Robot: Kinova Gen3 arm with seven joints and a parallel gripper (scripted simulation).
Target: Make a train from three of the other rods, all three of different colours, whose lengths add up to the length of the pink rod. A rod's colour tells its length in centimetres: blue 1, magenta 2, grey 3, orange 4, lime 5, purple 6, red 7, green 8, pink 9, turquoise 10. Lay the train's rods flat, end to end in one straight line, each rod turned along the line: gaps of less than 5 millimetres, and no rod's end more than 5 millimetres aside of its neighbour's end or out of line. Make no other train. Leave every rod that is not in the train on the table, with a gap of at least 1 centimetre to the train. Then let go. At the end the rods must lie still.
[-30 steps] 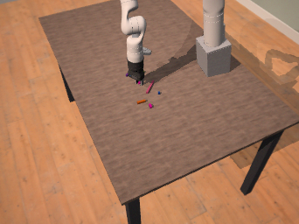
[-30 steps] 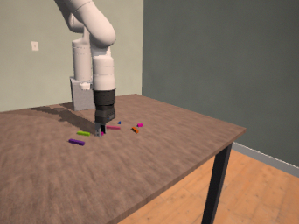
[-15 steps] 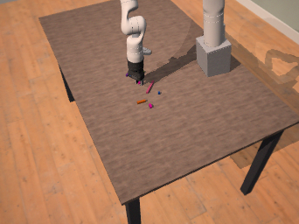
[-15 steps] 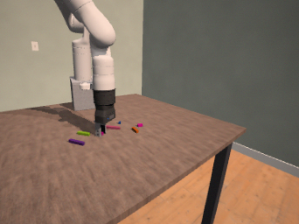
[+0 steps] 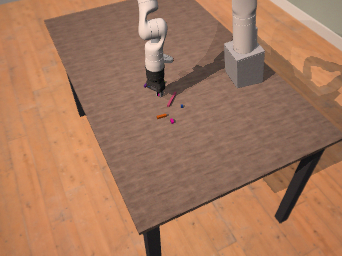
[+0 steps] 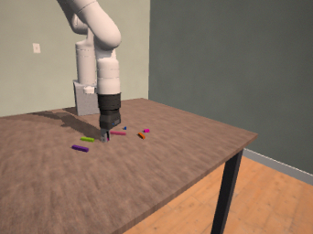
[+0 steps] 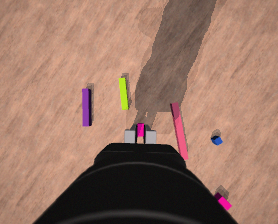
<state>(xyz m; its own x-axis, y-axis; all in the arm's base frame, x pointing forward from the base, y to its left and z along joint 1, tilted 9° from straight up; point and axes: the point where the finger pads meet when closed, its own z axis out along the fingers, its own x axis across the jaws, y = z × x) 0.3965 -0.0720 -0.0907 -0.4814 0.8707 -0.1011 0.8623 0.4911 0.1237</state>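
Where the arm reaches down to the table (image 5: 240, 147), we see the gripper (image 7: 140, 136) clamped on a magenta rod (image 7: 141, 130), whose short bright end shows between the two grey fingertips in the wrist view. The gripper points straight down, its tips at or just above the wood; we cannot tell whether the rod touches the surface.

Just beside the gripper, on the right of the wrist view, lies the pink rod (image 7: 179, 131), flat and slightly slanted, its near end running alongside the black gripper body. Ahead of the fingers and a little to the left lies the lime rod (image 7: 123, 93), and further left the purple rod (image 7: 86, 107); these two lie roughly parallel, apart from each other and from the gripper. A small blue rod (image 7: 216, 140) sits to the right of the pink one, not touching it. At the lower right edge of the wrist view we find a second magenta rod (image 7: 224, 202).

From the exterior view we also make out an orange rod (image 6: 142, 135) between the pink rod and the second magenta rod, apart from both. The arm stands on a grey pedestal (image 5: 250, 74) near the table's far edge.
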